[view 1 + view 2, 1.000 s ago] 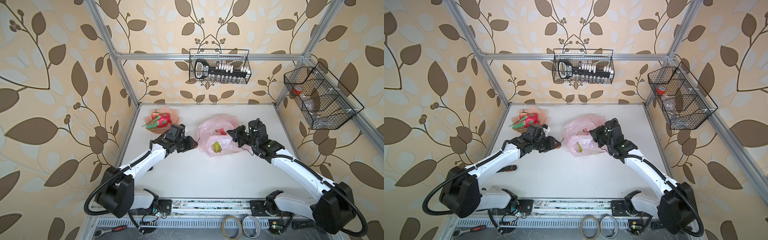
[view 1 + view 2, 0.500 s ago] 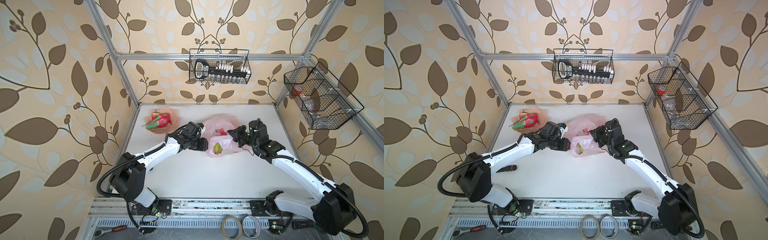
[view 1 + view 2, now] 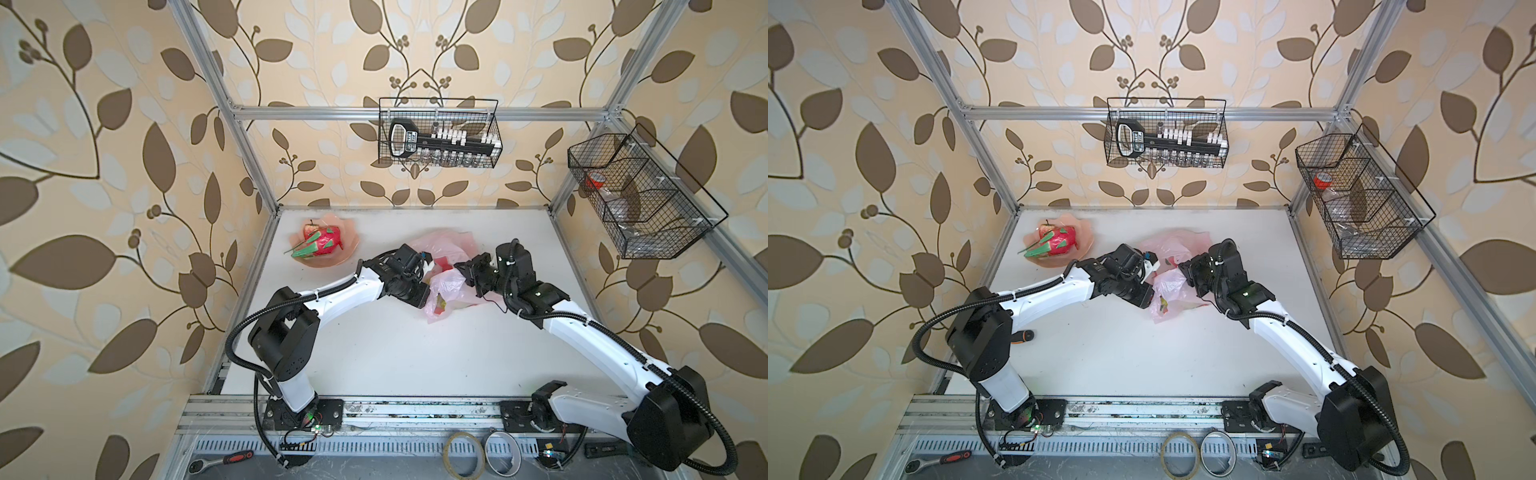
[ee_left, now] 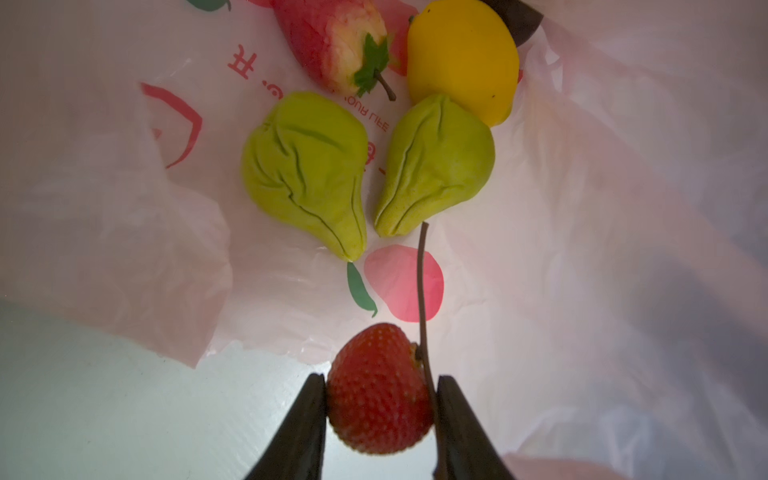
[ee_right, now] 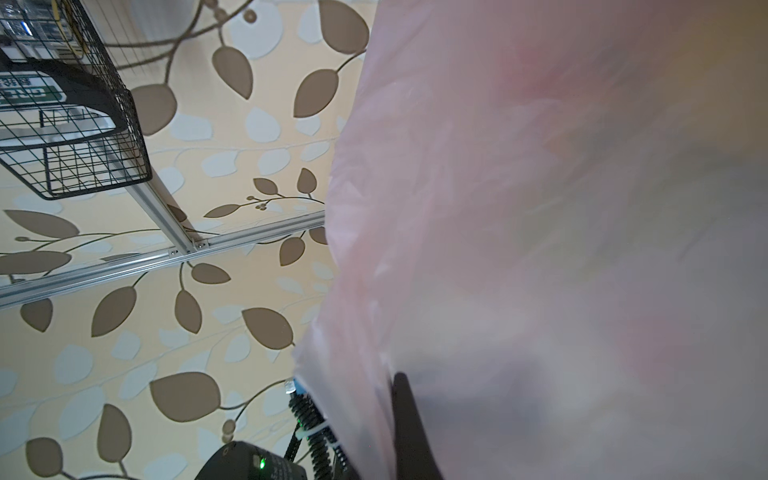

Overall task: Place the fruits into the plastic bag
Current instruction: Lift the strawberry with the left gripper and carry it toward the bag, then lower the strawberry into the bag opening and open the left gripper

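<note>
1. The small red, seed-dimpled toy strawberry (image 4: 380, 390) looks light and firm, with a rough skin that should not slip. I judge its broad middle the best place to take hold.
2. That is where the left gripper (image 4: 381, 380) has it. The fingers are set fairly narrow, one dark finger (image 4: 307, 415) on each flank, and the thin brown stem is trapped against one of them.
3. The strawberry hangs at the mouth of the thin, crinkly pale-pink plastic bag (image 4: 582, 249), not yet lying on the film.
4. The bag looks flimsy and slippery and likely to sag shut if released, so the rim is the place to grip it. The right gripper (image 3: 468, 271) is clamped tight on a fold there, holding the mouth up.
5. Deeper inside lie two lumpy green toy fruits (image 4: 305, 174), a smooth yellow lemon (image 4: 461, 54) and a red-and-cream fruit with a green leaf (image 4: 336, 37).
6. The magenta dragon fruit with green scales (image 3: 322, 245) sits on the peach-pink petal-edged dish (image 3: 351, 232), well apart from the bag.
</note>
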`<state>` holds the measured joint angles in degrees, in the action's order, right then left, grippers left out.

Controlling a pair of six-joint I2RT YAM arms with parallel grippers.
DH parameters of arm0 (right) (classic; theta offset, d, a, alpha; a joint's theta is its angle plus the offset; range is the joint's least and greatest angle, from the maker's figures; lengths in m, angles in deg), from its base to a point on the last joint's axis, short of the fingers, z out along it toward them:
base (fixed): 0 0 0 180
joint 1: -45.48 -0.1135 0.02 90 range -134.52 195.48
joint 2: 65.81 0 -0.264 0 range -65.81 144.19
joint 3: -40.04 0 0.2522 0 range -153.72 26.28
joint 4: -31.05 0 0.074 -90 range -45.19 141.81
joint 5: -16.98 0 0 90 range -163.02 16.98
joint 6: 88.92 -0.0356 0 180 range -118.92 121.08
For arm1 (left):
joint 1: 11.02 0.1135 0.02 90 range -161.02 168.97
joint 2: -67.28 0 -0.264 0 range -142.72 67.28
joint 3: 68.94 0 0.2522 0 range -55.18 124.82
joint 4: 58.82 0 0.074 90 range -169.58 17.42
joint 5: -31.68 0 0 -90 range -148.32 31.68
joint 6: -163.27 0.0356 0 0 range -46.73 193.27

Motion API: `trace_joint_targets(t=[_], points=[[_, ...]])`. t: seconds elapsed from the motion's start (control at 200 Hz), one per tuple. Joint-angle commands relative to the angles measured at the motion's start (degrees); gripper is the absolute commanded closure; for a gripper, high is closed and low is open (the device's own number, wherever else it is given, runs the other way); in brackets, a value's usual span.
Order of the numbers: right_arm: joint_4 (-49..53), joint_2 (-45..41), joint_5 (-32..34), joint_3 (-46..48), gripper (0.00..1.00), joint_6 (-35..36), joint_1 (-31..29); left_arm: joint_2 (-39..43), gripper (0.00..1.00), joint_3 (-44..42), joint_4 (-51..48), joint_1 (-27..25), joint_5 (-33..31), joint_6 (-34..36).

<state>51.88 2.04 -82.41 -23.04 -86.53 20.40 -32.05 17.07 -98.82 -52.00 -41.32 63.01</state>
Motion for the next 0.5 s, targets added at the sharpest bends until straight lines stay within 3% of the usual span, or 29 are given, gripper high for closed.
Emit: trace_joint_targets(t=[0.0, 0.495], points=[[0.31, -1.23, 1.04, 0.89, 1.00, -1.85, -0.40, -3.24, 0.77, 4.24, -1.95, -0.60, -0.80, 3.00], [0.31, -1.60, 1.30, 1.07, 1.00, -1.81, -1.02, -16.08, 0.77, 20.56, -6.84, -0.51, -2.12, 4.15]])
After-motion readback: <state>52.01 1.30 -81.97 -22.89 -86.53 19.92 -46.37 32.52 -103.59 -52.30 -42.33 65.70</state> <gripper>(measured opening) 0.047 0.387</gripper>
